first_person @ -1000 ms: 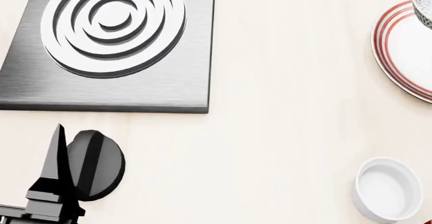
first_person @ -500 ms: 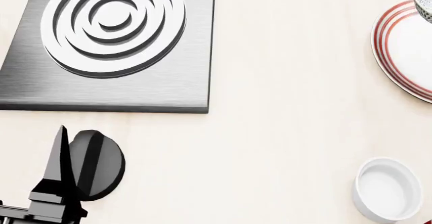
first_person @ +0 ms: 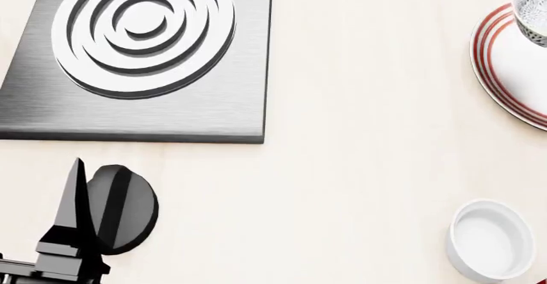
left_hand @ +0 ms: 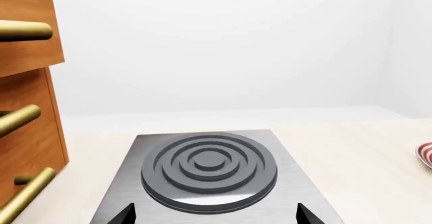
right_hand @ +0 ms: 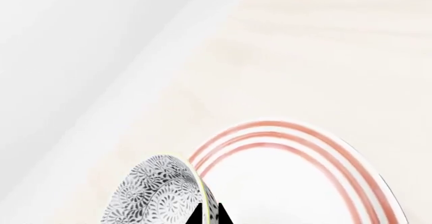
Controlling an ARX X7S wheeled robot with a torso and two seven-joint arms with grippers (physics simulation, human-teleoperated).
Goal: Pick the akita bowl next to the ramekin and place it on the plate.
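The akita bowl [right_hand: 159, 193], grey-and-white floral patterned, hangs over the far rim of the plate [right_hand: 270, 133], which is white with red rings. My right gripper [right_hand: 209, 215] is shut on the bowl's rim, one finger inside and one outside. In the head view the bowl [first_person: 531, 11] shows at the top right edge above the plate [first_person: 496, 66]; the right gripper itself is out of that view. The white ramekin [first_person: 490, 239] stands at the lower right. My left gripper [left_hand: 213, 216] is open, holding nothing, facing the burner.
A steel stove plate with a ringed burner [first_person: 141, 27] fills the top left, with a black knob [first_person: 124, 207] beside my left gripper [first_person: 77, 175]. Wooden drawers with brass handles [left_hand: 27, 118] stand left of the stove. Pale bare counter [first_person: 359, 136] lies between stove and plate.
The bowl has shifted slightly inward over the plate in the head view, showing more of its pale inside. The left arm has barely moved.
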